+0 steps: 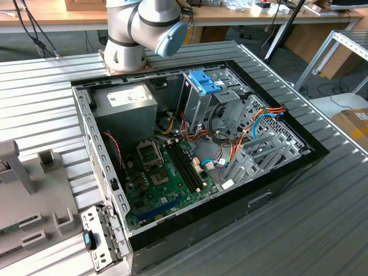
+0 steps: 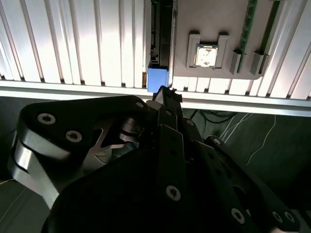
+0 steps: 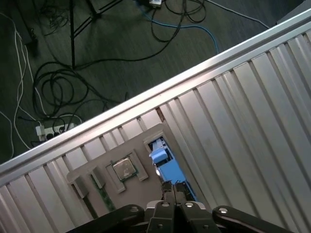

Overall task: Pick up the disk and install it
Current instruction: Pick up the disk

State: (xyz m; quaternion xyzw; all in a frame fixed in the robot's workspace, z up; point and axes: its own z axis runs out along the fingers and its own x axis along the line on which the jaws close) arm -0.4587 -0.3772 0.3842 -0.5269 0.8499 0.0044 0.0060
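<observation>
My claw (image 3: 174,187) is drawn narrow, tips close together, over the blue end of the disk (image 3: 164,162), a slim dark-grey hard drive in a bright blue plastic carrier. I cannot tell whether they touch. The disk stands on edge in a flat grey holder (image 3: 124,148) on the ribbed aluminium worktop (image 3: 243,121).

Ribbed bare-metal table (image 3: 252,97), smooth blue plastic framing the disk (image 3: 164,164), matt black hand (image 3: 173,187).

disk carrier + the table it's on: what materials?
On the disk the carrier looks like moulded plastic: bright blue, even colour, matte. Its dark body is possibly metal, hard to tell. The table is probably extruded aluminium: silvery ribbed slats with bright glare.
</observation>
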